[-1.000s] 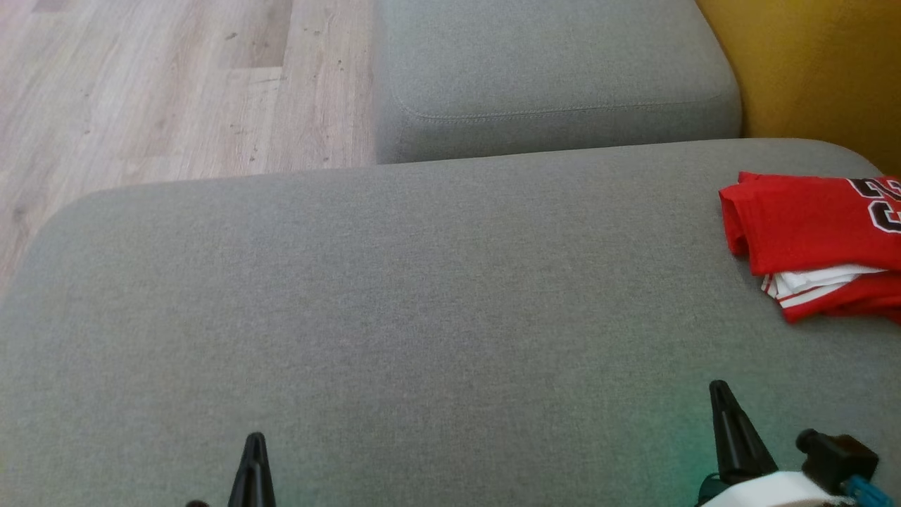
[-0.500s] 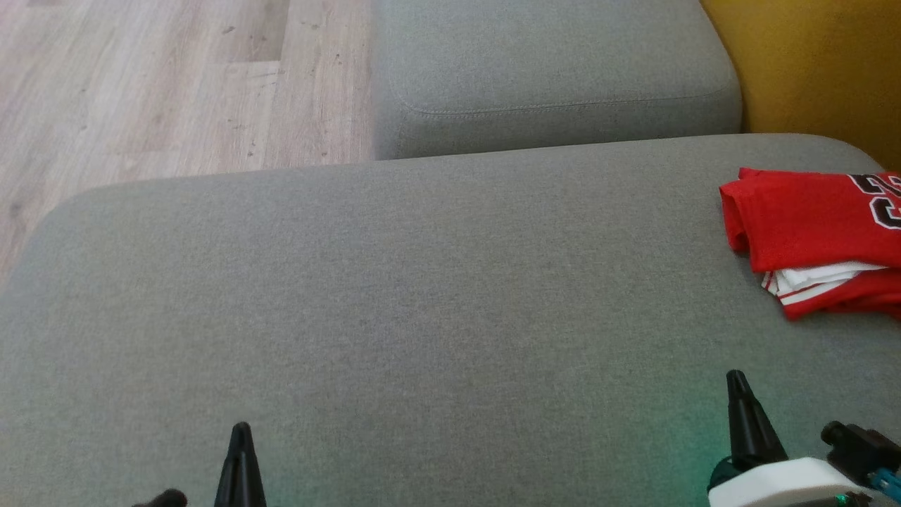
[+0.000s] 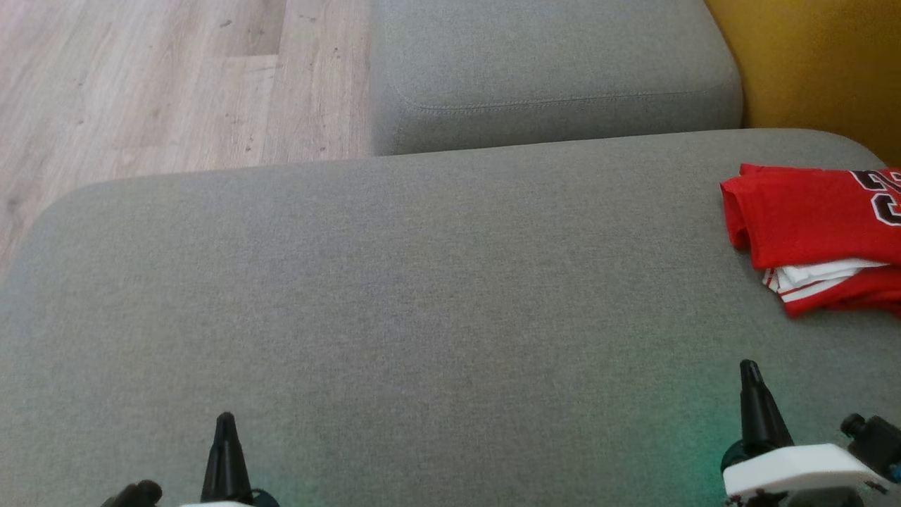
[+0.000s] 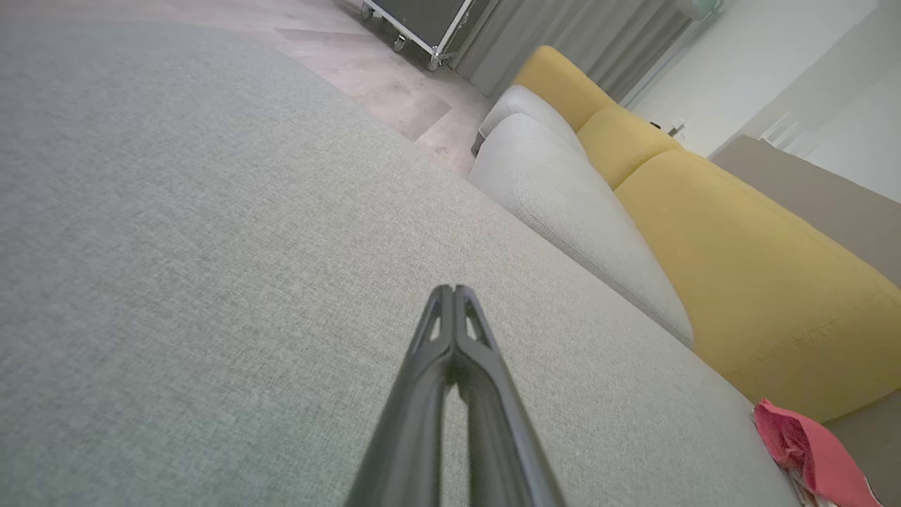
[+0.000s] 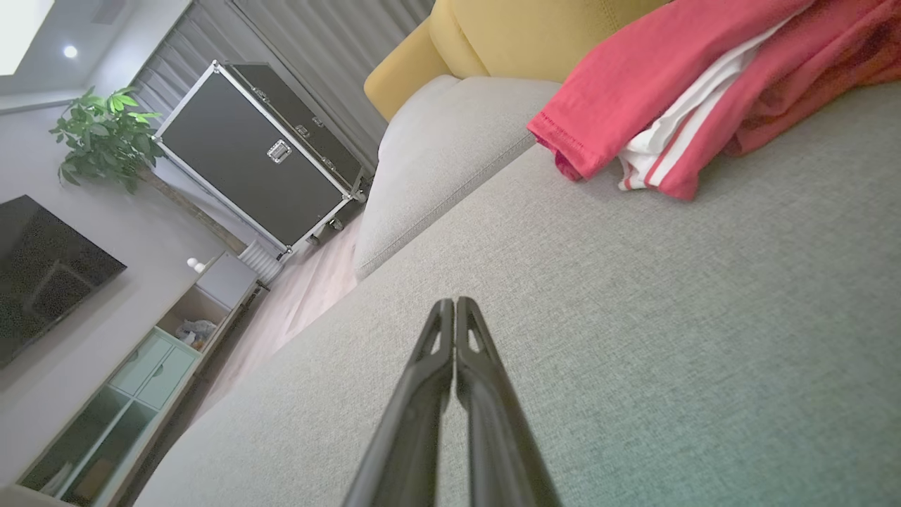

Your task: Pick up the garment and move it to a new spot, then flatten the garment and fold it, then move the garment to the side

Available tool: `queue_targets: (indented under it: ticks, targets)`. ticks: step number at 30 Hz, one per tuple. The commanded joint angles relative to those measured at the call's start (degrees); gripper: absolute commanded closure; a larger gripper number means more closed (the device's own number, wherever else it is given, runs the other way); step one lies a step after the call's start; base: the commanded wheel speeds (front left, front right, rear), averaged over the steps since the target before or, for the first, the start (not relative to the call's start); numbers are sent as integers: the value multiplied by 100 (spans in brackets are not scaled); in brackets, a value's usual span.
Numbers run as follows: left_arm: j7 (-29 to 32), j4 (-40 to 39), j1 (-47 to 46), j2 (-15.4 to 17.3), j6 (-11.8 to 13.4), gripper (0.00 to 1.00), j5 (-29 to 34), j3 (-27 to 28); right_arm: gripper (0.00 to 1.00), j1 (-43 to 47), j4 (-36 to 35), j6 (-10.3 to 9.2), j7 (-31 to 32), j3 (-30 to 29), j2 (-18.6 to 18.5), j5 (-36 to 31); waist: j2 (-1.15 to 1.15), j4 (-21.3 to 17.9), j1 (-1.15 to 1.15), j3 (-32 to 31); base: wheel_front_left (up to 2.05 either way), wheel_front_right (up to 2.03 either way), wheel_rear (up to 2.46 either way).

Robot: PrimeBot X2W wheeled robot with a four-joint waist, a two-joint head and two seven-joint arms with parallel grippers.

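- Your left claw (image 3: 225, 420) and right claw (image 3: 747, 366) each have their fingers pressed tight together with nothing between them. Both sit low at the near edge of the seat (image 3: 422, 296).
- The garment (image 3: 809, 225), red with white trim, lies in a folded stack at the far right of the seat, just in front of the yellow backrest (image 3: 809, 63). It is apart from the right claw and well apart from the left.
- From that layout, the fold and the move aside look done. What is left is probably just clearing the arms.
- Hold both claws closed and lifted off the seat cloth so the tips cannot snag.
- Draw the right claw toward you rather than rightward. The stack's near edge, where a white layer sticks out, would be easy to clip and pull open.
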Motion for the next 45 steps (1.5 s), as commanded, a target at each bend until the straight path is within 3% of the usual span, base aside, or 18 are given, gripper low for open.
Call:
queue_targets:
  ticks: [1,45]
  targets:
    - [46,-126,-331,76,-52,100,-206,142,100,-342,-199,-2,40,-6,-19,212,0,-1,0,8,0,0,0]
    - [727,92,-1011,93,-447,100,-3021,705,100,-827,-230,-3,746,-411,62,3038,0,-30,0,177,0,0,0]
